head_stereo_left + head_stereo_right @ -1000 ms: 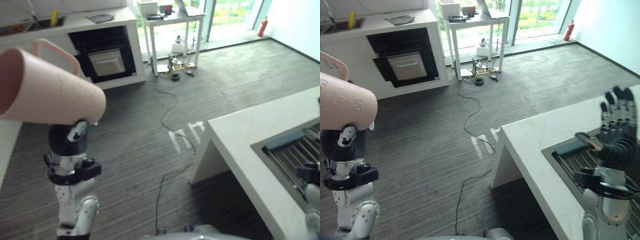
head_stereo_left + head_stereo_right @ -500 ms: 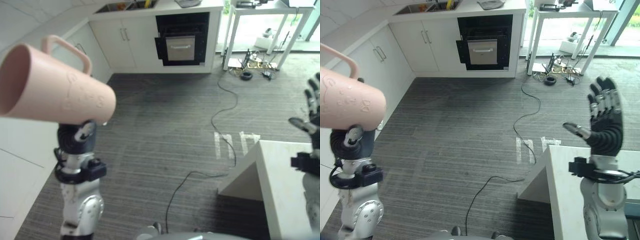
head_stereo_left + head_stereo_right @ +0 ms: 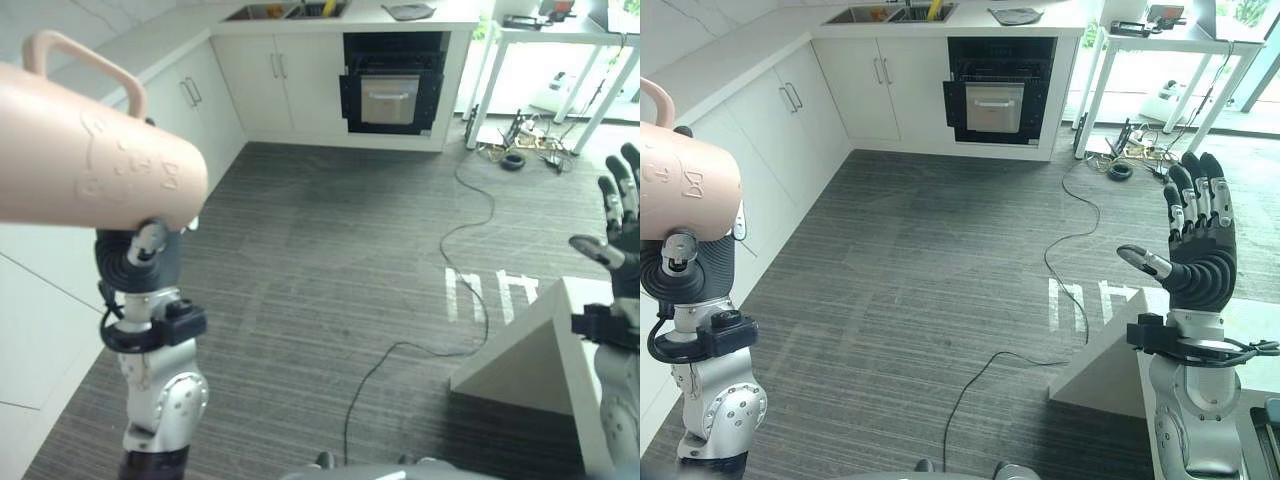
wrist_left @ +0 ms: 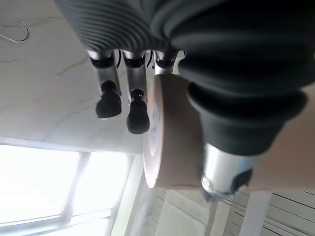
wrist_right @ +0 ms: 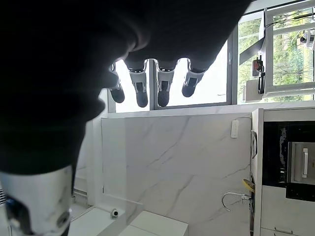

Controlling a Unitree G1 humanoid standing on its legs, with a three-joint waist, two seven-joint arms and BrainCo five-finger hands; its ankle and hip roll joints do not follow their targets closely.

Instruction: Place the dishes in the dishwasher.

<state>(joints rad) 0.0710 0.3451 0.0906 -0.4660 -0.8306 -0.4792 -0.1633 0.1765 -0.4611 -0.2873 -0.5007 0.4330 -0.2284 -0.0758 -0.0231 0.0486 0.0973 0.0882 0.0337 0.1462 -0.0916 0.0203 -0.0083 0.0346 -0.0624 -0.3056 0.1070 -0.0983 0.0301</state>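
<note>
midway at best, judging by the load in hand and nothing yet racked. pink mug (image 3: 85,140) held high at the upper left of the left eye view, lying on its side with the handle up and the base end toward the centre of the frame, clasped by the left hand (image 4: 147,98): in the left wrist view, thumb curled across the mug wall, with dark fingertips (image 4: 109,103) showing past its base. right hand (image 3: 1198,245) raised at the right of the right eye view, fingers straight and spread, thumb out to the side, carrying nothing. corner of the white desk (image 3: 1110,350) at the lower right; dark oven (image 3: 998,95) set into white cabinets (image 3: 855,90) at the top centre across the grey floor (image 3: 910,280). no open dishwasher rack to be made out here, so still left, probably: reaching the machine, lowering the mug into a rack and letting go, then any other dishes.
</note>
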